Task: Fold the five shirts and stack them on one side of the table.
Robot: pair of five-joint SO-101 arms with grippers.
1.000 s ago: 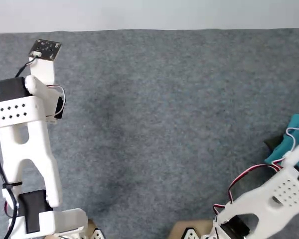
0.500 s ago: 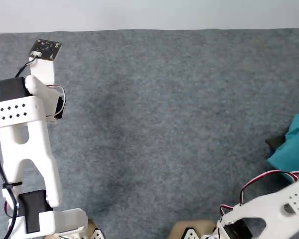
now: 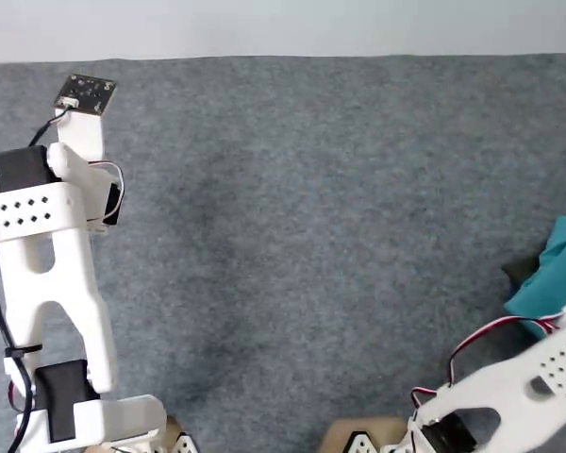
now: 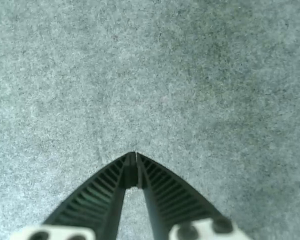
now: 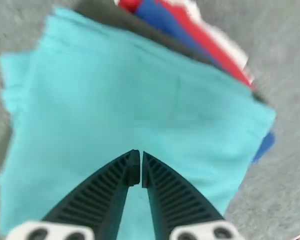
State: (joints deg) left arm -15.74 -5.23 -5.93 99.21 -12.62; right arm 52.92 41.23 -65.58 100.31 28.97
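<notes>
While right gripper [image 5: 140, 153] hangs closed, teal shirt [image 5: 115, 100] directly beneath

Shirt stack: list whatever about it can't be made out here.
- High view: the stack is cut off by the frame edge, and the right arm covers its near side.
- Right wrist view: the teal shirt hides the shirts below. Only their thin coloured edges show, so they cannot be counted.
- Right wrist view: whether the right gripper touches the teal shirt.
</notes>
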